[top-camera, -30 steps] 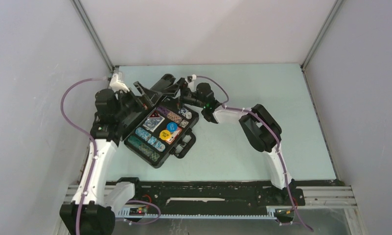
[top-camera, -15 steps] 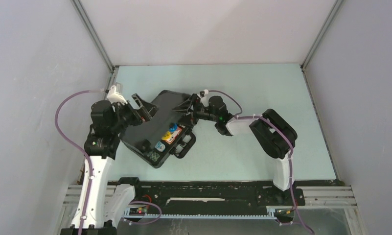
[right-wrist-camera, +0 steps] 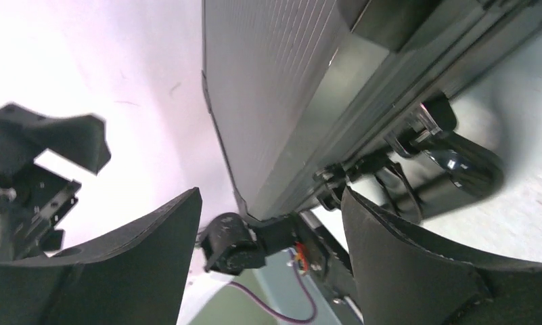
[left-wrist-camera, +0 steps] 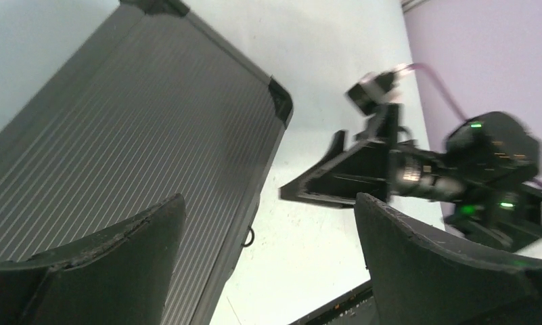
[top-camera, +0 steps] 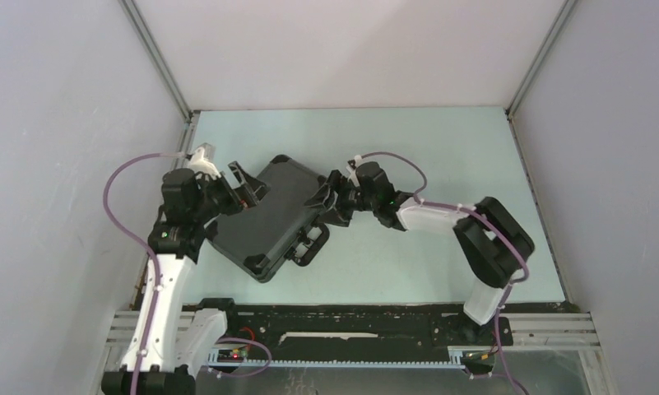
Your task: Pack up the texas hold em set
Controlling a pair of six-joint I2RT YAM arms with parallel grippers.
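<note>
Pale green table [top-camera: 449, 140], 3 grey walls [top-camera: 342, 49], black near-edge rail [top-camera: 350, 317].

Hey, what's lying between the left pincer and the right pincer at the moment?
The black briefcase, ribbed lid down, fills the stretch between the left pincer and the right pincer. The top external view shows it best.

Readable text, labels, brands, numbers, signs: none legible in any of the three views.
</note>
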